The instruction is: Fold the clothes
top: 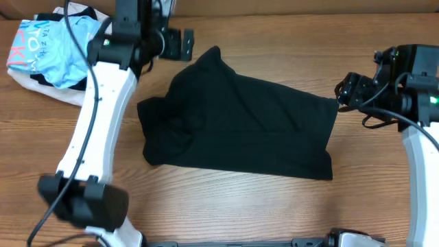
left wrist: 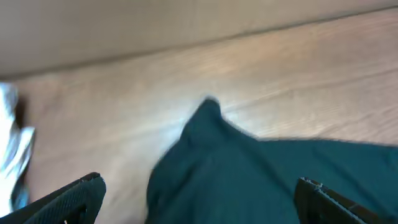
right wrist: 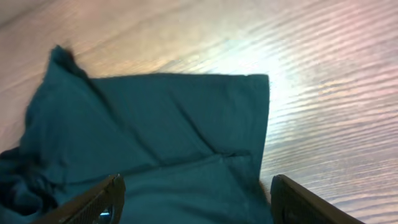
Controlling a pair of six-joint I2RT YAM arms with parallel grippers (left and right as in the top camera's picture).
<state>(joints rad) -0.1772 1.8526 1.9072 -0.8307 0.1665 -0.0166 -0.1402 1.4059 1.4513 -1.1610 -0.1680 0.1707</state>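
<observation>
Shirt [top: 240,127] lies rumpled at centre of table [top: 226,206] (black, partly folded). Left gripper [top: 177,42] near shirt's far corner, jaws spread wide. Right gripper [top: 345,89] just beside shirt's right edge, jaws spread wide.

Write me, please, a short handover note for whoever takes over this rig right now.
Left hand: open, empty, near the far peak of the black garment.
Right hand: open, empty, at the garment's right edge.
The garment lies mid-table, seemingly doubled over, with its left end bunched. A light blue garment sits heaped at the far left corner.
Done: perhaps a first rough fold.
Left: smooth it and finish folding.
</observation>
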